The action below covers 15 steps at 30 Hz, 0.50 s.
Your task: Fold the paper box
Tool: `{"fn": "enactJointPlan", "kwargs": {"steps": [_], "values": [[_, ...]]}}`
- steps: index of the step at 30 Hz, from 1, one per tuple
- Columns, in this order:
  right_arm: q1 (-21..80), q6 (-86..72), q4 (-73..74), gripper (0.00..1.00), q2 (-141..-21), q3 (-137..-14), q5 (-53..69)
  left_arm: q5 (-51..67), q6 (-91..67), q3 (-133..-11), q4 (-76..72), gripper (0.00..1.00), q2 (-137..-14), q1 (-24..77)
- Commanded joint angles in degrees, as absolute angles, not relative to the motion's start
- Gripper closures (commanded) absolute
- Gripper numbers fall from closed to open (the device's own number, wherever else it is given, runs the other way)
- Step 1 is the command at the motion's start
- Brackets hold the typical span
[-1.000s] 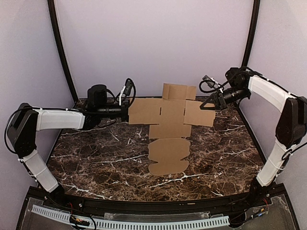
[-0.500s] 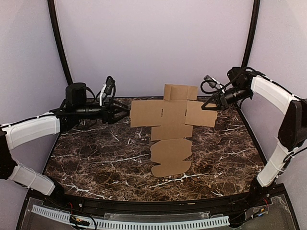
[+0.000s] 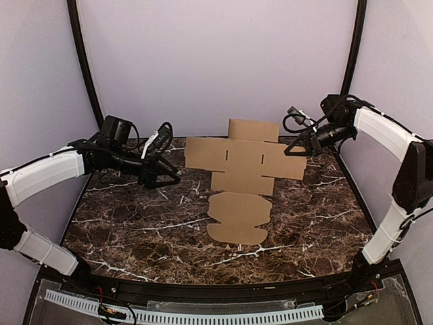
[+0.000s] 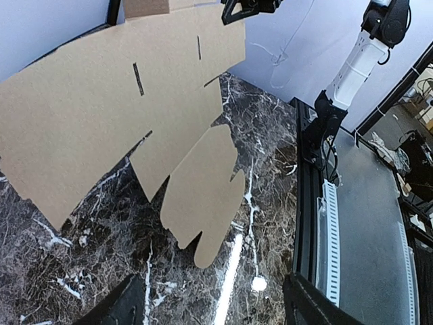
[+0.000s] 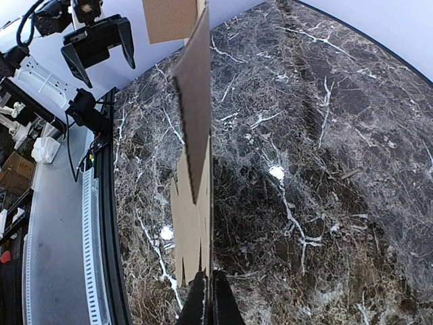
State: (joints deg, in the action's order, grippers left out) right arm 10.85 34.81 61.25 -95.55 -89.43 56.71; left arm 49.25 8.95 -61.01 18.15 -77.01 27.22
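Note:
The paper box (image 3: 233, 162) is a flat brown die-cut sheet with flaps and rounded tabs, spread over the back middle of the marble table (image 3: 135, 230). My right gripper (image 3: 298, 150) is shut on the edge of the sheet's right flap. In the right wrist view the sheet (image 5: 196, 128) runs edge-on away from the closed fingers (image 5: 218, 306). My left gripper (image 3: 172, 178) stands open, high over the table, to the left of the sheet's left flap and apart from it. In the left wrist view the sheet (image 4: 101, 101) lies ahead, with nothing between the fingers (image 4: 125, 306).
A black rail (image 3: 223, 292) and a white slotted strip (image 3: 203, 317) run along the near edge. Purple walls close the back and sides, with black poles (image 3: 86, 74) at the back corners. The left gripper (image 5: 98, 40) shows at the top left of the right wrist view.
My left gripper has opened, come off the sheet's left flap and moved to the left. The sheet has shifted slightly. The right gripper has kept its grip.

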Motion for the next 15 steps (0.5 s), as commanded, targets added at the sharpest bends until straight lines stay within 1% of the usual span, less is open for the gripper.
{"fn": "enactJointPlan", "kwargs": {"steps": [1, 3, 7, 11, 12, 14, 15], "values": [[10.67, 35.80, 61.66, 1.00, -94.04, -89.82, 57.27, 50.64, 12.61, -62.37, 22.74, 0.29, -78.10, 27.33], [10.70, 37.29, 62.87, 1.00, -94.04, -89.82, 58.36, 47.14, 8.08, -61.01, 15.59, 0.28, -78.30, 27.33], [10.72, 40.60, 65.62, 1.00, -93.64, -89.65, 61.02, 36.10, 2.78, -61.84, 10.21, 0.27, -81.03, 27.29], [10.72, 42.82, 67.28, 1.00, -93.10, -88.86, 62.58, 37.29, -1.97, -61.10, 3.27, 0.23, -82.60, 27.25], [10.68, 43.27, 67.60, 1.00, -93.15, -88.64, 62.78, 37.81, -2.66, -61.42, 2.25, 0.19, -83.05, 27.25], [10.70, 44.00, 68.34, 1.00, -93.38, -88.51, 63.48, 38.43, -4.14, -62.18, -0.64, 0.04, -84.41, 27.31], [10.72, 44.09, 68.51, 1.00, -93.50, -88.51, 63.81, 38.82, -4.86, -62.38, -1.77, 0.03, -85.26, 27.32]]}}
